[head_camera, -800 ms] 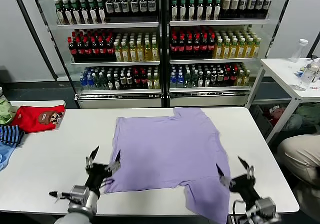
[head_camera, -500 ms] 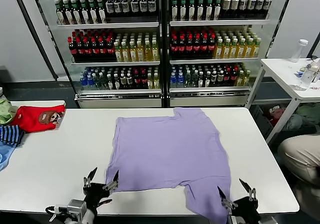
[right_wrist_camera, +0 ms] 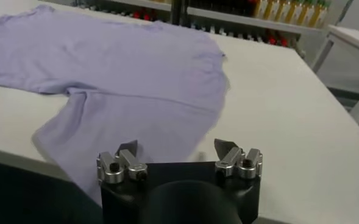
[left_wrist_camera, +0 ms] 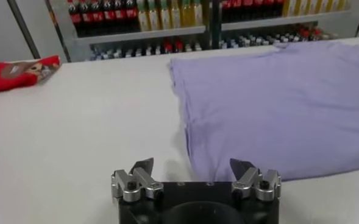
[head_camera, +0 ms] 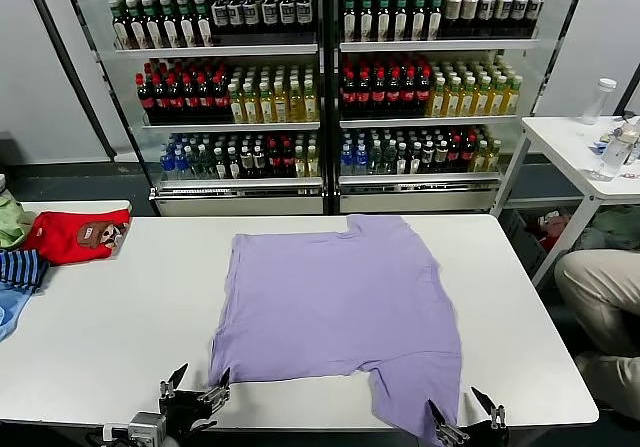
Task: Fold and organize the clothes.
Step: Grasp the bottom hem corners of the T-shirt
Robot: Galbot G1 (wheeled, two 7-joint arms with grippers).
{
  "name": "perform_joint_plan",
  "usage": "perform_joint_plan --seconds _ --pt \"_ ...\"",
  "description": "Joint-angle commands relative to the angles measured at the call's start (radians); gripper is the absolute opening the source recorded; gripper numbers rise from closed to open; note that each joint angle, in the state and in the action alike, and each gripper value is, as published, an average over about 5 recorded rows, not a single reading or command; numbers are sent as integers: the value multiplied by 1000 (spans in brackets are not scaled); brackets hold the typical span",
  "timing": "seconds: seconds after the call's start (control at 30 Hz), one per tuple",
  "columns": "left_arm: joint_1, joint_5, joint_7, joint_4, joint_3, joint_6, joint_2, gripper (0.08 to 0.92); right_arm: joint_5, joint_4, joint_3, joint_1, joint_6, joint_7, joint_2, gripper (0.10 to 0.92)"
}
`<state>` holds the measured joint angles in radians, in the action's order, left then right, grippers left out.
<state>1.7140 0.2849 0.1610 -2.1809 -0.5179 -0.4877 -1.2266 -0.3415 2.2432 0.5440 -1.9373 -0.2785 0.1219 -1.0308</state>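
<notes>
- Your lavender T-shirt (head_camera: pixel 335 307) is lying flat in the middle of the white bench (head_camera: pixel 90 327), plain side up, no print showing; one sleeve is reaching toward 12 o'clock and the other is draping over the near edge at about 5 o'clock.
- Your left hand (head_camera: pixel 195 392) is hovering at the near edge, at roughly 7 o'clock from the shirt, with its fingers spread apart and gripping nothing; it is sitting just beside the shirt's near-left corner, not touching it.
- In the left wrist view, that hand (left_wrist_camera: pixel 193 165) is pointing across the bench with the shirt's hem (left_wrist_camera: pixel 277 109) lying just ahead of one fingertip.
- Your right hand (head_camera: pixel 466 417) is hanging at 5 o'clock, beside the draped sleeve, fingers parted and empty.
- In the right wrist view, that hand (right_wrist_camera: pixel 178 148) is facing the sleeve (right_wrist_camera: pixel 81 140) lying ahead of it.
- A red garment (head_camera: pixel 75 235) and a striped garment (head_camera: pixel 20 267) are resting on the same bench at 9 o'clock, well apart from the shirt.
</notes>
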Motion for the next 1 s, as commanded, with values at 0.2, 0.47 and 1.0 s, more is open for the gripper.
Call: perform_joint_plan --seconds 0.2,0.47,1.0 --pt "19 16 4 19 6 -19 -10 577 -88 -12 -25 -2 -38 22 7 544" --pt "13 -1 -5 12 25 -14 -27 343 -115 -13 -40 14 -40 18 6 319" --pt "296 28 23 -191 -94 25 105 90 -182 258 189 -209 -40 -18 58 122"
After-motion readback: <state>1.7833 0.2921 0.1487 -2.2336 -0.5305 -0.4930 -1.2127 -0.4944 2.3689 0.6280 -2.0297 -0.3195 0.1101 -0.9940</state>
